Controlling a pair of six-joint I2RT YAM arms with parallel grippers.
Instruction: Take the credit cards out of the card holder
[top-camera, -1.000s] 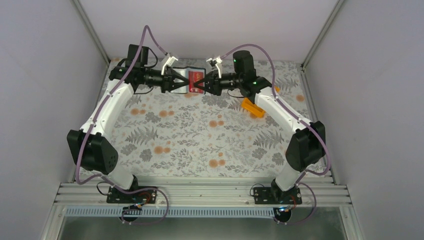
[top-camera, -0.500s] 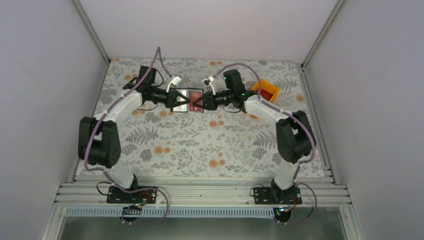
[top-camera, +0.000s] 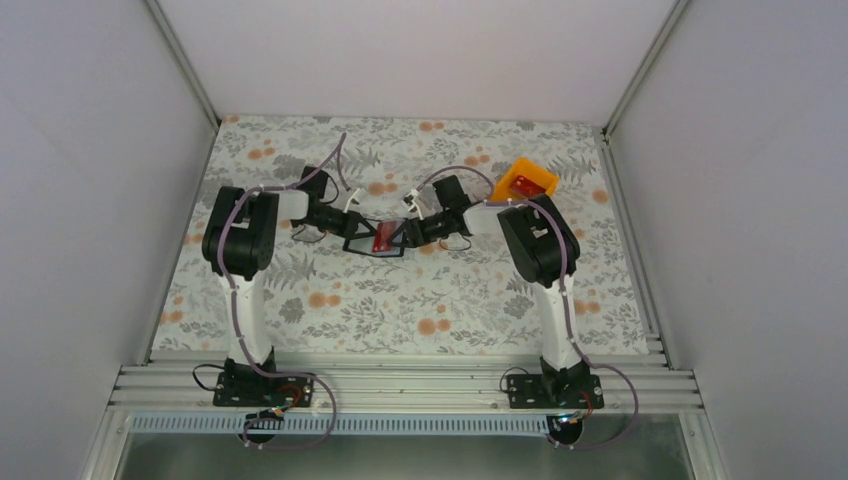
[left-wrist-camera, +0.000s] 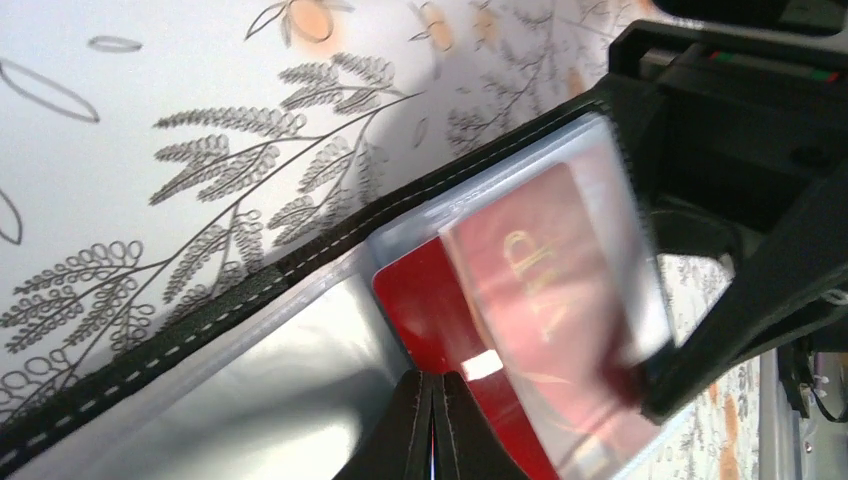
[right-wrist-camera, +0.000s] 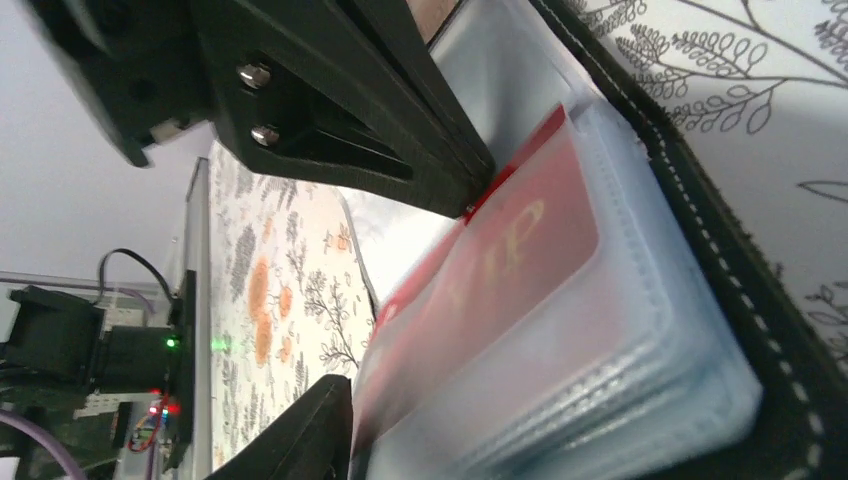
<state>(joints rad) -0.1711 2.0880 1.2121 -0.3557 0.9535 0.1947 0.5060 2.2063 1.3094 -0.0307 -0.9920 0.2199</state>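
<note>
The card holder (top-camera: 366, 243) lies open on the flowered cloth between both grippers, its black stitched edge (left-wrist-camera: 250, 285) and clear sleeves showing. A red credit card (left-wrist-camera: 430, 305) sticks partly out of a sleeve; the rest of it sits inside the clear sleeve. My left gripper (left-wrist-camera: 438, 385) is shut, pinching the holder's sleeve right at the bare card's edge. My right gripper (top-camera: 405, 232) stands open at the holder's other side. One of its fingers (right-wrist-camera: 305, 430) rests beside the sleeve stack (right-wrist-camera: 600, 330); the other is near the holder's edge.
An orange bin (top-camera: 541, 181) stands tilted at the back right with something red inside. Both arms are folded low over the middle of the cloth, cables looping above them. Walls close in the cloth on three sides.
Both arms have brought the holder down from the air at the back to the cloth nearer the middle. The right gripper's jaws have spread apart; the left stays shut.
</note>
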